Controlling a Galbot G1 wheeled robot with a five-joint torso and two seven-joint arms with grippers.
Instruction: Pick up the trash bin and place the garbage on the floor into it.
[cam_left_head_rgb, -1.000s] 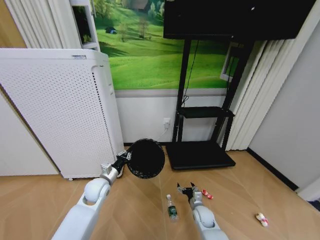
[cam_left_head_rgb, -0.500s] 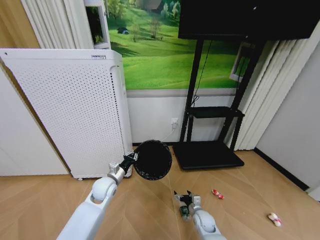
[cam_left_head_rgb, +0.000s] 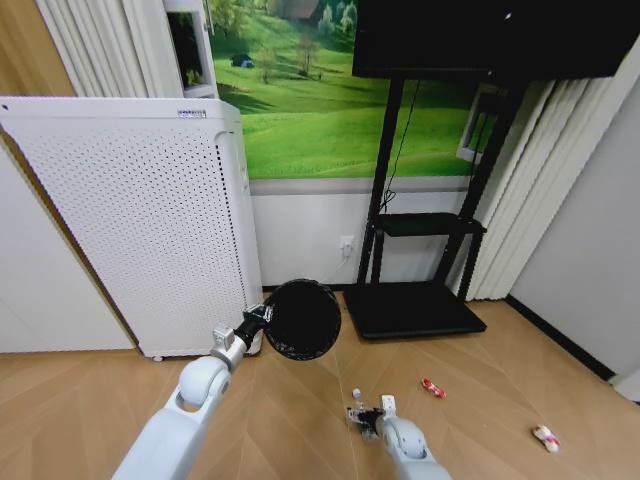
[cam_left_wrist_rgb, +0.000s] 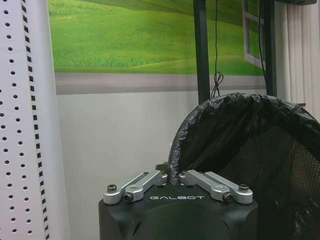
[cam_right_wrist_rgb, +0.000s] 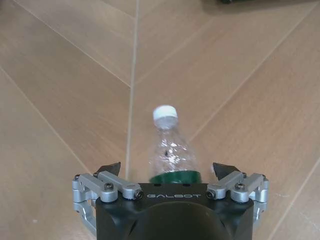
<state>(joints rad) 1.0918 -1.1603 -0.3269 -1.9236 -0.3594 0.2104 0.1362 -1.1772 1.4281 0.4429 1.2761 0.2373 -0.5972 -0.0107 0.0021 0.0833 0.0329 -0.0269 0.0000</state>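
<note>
My left gripper (cam_left_head_rgb: 257, 319) is shut on the rim of the small black trash bin (cam_left_head_rgb: 301, 319) and holds it off the floor, tipped so its bag-lined mouth faces the camera. In the left wrist view the fingers (cam_left_wrist_rgb: 150, 179) pinch the bin's bagged rim (cam_left_wrist_rgb: 240, 135). My right gripper (cam_left_head_rgb: 364, 416) is low over the floor and open, its fingertips (cam_right_wrist_rgb: 111, 168) on either side of the clear bottle with a green label (cam_right_wrist_rgb: 171, 151). The bottle's white cap (cam_left_head_rgb: 355, 394) pokes out beyond the gripper. A red wrapper (cam_left_head_rgb: 432, 387) and a white-and-red piece (cam_left_head_rgb: 546, 437) lie further right.
A tall white perforated appliance (cam_left_head_rgb: 130, 220) stands at the left, just behind the held bin. A black screen stand with a flat base (cam_left_head_rgb: 410, 310) is straight ahead against the wall. Curtains and a grey wall (cam_left_head_rgb: 590, 250) close off the right side.
The camera has moved, shifting the whole view. My right gripper has gone from beside the bottle to straddling it low over the floor. The left gripper still holds the bin.
</note>
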